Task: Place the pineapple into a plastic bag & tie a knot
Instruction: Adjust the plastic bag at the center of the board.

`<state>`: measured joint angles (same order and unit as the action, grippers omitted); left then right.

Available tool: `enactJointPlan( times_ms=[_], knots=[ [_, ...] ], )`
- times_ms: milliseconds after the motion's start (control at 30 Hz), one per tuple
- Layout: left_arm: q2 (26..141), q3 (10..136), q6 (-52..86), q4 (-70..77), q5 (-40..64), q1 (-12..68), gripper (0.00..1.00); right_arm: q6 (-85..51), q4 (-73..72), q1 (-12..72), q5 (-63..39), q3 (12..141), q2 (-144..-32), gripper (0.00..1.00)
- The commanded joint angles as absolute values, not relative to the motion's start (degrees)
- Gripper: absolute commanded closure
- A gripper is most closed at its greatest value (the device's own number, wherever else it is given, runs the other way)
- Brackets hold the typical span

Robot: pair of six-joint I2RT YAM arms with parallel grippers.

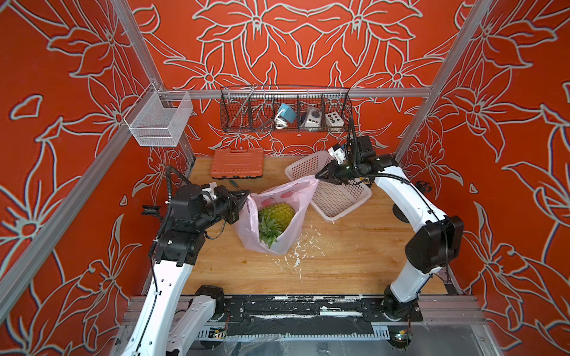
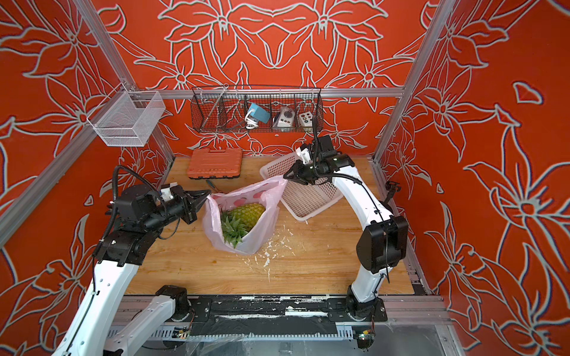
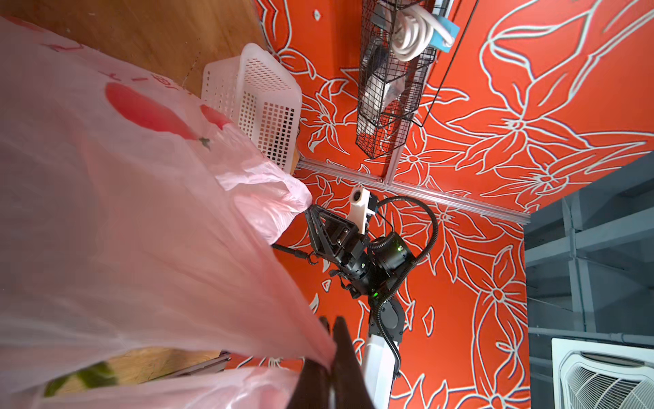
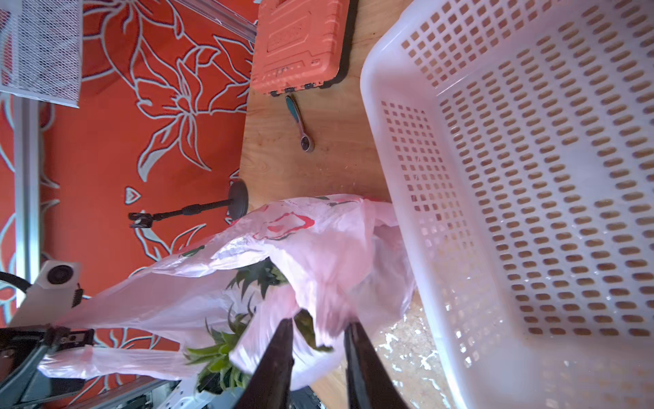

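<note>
One pineapple (image 1: 279, 212), one plastic bag (image 1: 246, 231), one case (image 1: 237, 163)

Red floral walls (image 1: 308, 46), aluminium frame (image 1: 385, 92), wooden tabletop (image 1: 339, 265).

Your plastic bag (image 1: 297, 198) is translucent pale pink with red fruit prints; the pineapple (image 1: 279, 212) in it is yellow-green, crown darker green. Just beside the black right fingers (image 4: 279, 357) sits a white perforated basket (image 1: 339, 197). Table (image 1: 339, 262): light wood, white flecks.
</note>
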<state>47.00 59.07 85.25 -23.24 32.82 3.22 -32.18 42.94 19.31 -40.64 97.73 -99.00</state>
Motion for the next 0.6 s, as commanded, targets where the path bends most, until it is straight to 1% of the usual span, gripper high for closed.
enactJointPlan(
  times_ms=[0,67,100,167,300,500,567],
  knots=[
    [48.1,61.8,84.7,-16.4,35.3,2.3,1.00,-27.1,44.3,19.5,-35.8,98.2,-95.7,0.53],
    [49.6,62.3,84.6,-15.4,36.2,2.2,1.00,-23.6,45.5,20.8,-31.4,98.6,-92.9,0.43],
    [50.4,62.4,84.6,-15.0,36.7,2.1,1.00,-21.6,46.1,21.9,-28.8,98.7,-91.5,0.39],
    [51.2,61.9,84.5,-14.2,37.5,2.1,1.00,-17.7,47.1,25.3,-25.2,98.4,-88.8,0.36],
    [51.2,60.7,83.9,-13.8,37.8,2.0,1.00,-11.1,49.7,35.7,-14.0,98.5,-85.5,0.34],
    [51.9,60.2,82.6,-13.5,39.0,1.8,1.00,-8.1,52.7,49.0,-2.5,98.6,-85.0,0.33],
    [52.1,59.7,82.7,-13.0,39.5,1.7,1.00,-8.6,52.8,52.3,-1.7,98.7,-85.7,0.30]
  ],
)
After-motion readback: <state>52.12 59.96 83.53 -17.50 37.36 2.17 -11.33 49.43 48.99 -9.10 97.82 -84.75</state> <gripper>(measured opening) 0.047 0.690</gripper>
